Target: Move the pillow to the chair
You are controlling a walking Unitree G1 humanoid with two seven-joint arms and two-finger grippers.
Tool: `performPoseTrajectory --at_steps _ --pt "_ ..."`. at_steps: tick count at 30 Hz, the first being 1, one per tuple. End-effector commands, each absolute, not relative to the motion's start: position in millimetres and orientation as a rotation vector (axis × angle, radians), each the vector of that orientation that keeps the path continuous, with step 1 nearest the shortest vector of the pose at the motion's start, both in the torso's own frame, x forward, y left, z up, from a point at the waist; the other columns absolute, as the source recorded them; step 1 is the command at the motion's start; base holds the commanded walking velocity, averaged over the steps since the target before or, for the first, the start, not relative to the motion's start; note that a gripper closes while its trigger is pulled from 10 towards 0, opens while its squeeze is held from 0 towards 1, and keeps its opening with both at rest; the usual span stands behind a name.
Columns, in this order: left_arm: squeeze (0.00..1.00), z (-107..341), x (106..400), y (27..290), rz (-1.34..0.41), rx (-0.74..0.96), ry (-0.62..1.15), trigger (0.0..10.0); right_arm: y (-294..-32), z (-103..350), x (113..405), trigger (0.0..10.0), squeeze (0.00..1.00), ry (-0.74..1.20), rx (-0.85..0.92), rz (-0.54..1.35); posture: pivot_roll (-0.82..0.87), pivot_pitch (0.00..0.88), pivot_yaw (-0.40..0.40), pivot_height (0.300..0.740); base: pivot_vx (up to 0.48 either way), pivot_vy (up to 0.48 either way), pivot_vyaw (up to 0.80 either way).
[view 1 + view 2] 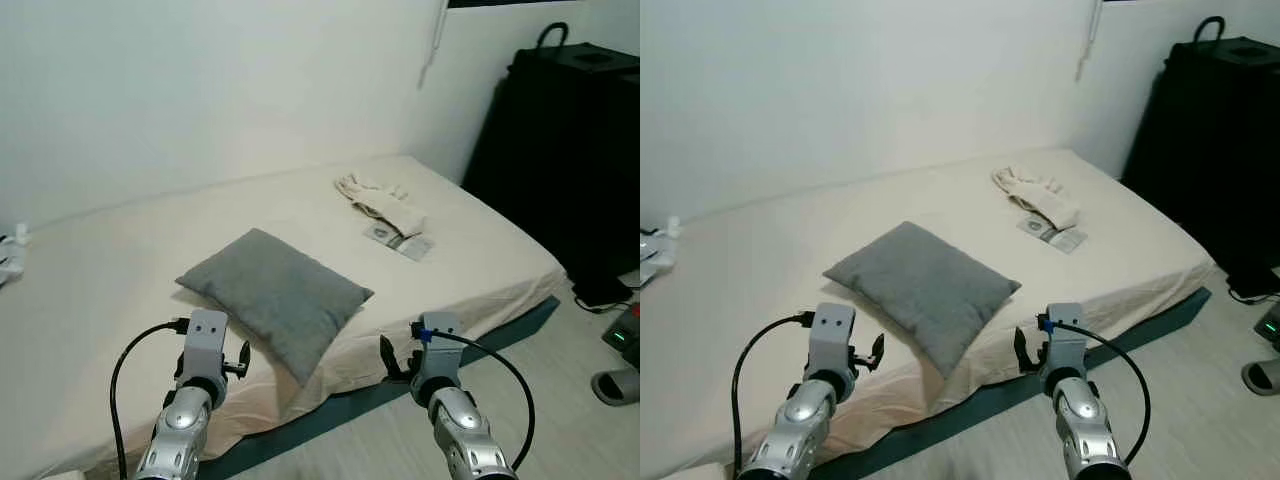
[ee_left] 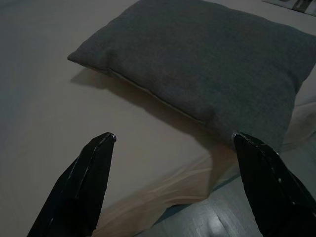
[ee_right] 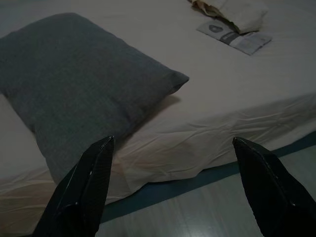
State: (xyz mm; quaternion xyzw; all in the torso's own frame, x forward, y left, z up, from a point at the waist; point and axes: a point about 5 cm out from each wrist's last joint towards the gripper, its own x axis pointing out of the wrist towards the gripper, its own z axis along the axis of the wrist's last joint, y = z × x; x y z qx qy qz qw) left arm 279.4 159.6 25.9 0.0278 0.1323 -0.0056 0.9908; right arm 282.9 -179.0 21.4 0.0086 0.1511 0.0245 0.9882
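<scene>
Pillow [image 1: 275,297]: grey, square, lying flat on the bed [image 1: 120,270], near the bed's front edge, turned so one corner points toward the robot and slightly overhangs the edge. Nothing touching it.

Left pincer [image 2: 173,143]: fingers spread wide, holding nothing, hovering above the front edge of the bed just beside the pillow's near-left side. Left wrist view looks across the sheet to the pillow's seam; one fingertip [image 2: 106,140] sits over bare sheet, the other in line with the pillow's near corner. No contact.

Right pincer [image 3: 173,143]: fingers also spread wide, holding nothing, out in front of the bed's edge over the floor [image 1: 560,370], just right of the pillow's overhanging corner. Right wrist view has the pillow at the left, beyond the left finger, with the rumpled sheet hanging down at the edge.

Bed: cream sheet, dark teal base strip [image 1: 480,345] along the bottom, pushed against a white wall [image 1: 200,90].

Further back on the bed, well apart from the pillow: a crumpled cream cloth [image 1: 380,200] with a small flat printed packet [image 1: 400,240] just beside it.

Right of the bed: a tall black bag or case [image 1: 570,150] with a top handle. A grey slipper [image 1: 615,385] on the floor at far right.
</scene>
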Motion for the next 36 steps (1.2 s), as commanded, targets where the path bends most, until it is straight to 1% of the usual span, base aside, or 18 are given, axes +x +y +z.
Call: performPoseTrajectory --at_steps 1,4,22,36 --pt "0.00 28.1 278.3 161.3 -0.008 0.048 0.247 10.0 -176.8 21.4 282.9 10.0 0.00 0.306 0.009 0.062 -0.02 0.032 0.003 0.740 0.000 0.000 0.00" --pt "0.00 28.3 278.1 160.9 -0.008 0.047 0.246 10.0 -176.3 21.9 282.9 10.0 0.00 0.304 0.010 0.066 -0.02 0.034 0.003 0.740 0.000 0.000 0.00" --pt "0.00 29.5 277.6 162.6 0.004 0.036 0.237 10.0 -177.1 22.0 282.2 10.0 0.00 0.304 0.011 0.069 -0.02 0.038 0.000 0.740 0.308 0.000 0.00" --pt "0.00 31.4 275.9 169.0 0.045 0.048 0.214 10.0 -175.6 21.2 281.3 10.0 0.00 0.308 0.011 0.073 -0.01 0.044 -0.002 0.740 0.000 0.000 0.00"
